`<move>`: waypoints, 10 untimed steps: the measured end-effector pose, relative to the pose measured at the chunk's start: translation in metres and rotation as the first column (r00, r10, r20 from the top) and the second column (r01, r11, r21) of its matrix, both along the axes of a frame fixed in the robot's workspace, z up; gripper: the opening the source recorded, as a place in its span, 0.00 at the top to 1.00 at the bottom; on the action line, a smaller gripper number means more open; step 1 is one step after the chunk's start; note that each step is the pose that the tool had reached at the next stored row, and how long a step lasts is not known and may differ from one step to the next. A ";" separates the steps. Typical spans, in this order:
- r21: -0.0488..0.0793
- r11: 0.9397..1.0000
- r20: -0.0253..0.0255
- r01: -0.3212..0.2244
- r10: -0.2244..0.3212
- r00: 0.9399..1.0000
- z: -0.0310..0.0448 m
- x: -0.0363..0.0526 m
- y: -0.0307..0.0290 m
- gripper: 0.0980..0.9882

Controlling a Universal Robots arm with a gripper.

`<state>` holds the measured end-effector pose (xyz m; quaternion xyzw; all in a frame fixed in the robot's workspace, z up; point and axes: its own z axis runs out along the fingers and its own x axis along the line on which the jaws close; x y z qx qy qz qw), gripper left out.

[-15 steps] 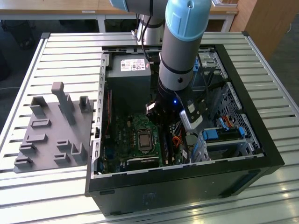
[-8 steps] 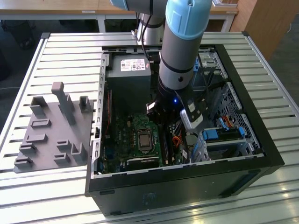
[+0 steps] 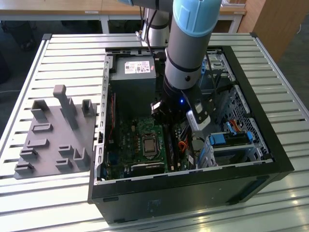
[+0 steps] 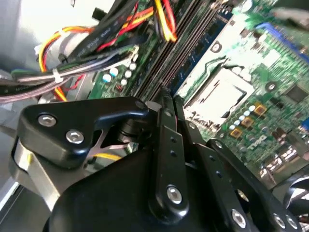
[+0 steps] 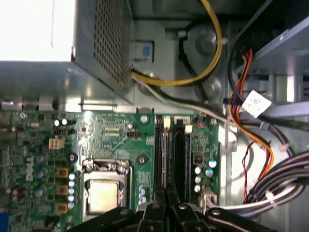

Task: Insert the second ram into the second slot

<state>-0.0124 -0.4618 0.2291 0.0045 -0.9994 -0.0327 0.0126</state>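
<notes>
One arm reaches down into the open case (image 3: 270,145), which lies on its side on a slatted table (image 3: 67,53). The gripper (image 5: 166,193) stands directly over the memory slots (image 5: 173,154) beside the processor socket (image 5: 104,186) on the motherboard (image 3: 130,140). In both wrist views its fingers (image 4: 166,104) meet tip to tip, closed or very nearly so, right at the slots. A blue strip running along the slots in the second wrist view may be the ram (image 4: 205,55), seated in a slot; whether the fingers grip it or only press on it cannot be told. Bundled cables (image 5: 270,174) run beside the slots. The power supply (image 3: 133,79) sits beyond the board, and a grey fixture (image 3: 53,133) rests on the table at the exterior view's left, right beside the case.
</notes>
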 end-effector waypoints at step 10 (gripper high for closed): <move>0.012 1.000 0.000 0.000 0.000 1.000 -0.0017 0.0000 -0.0035 0.96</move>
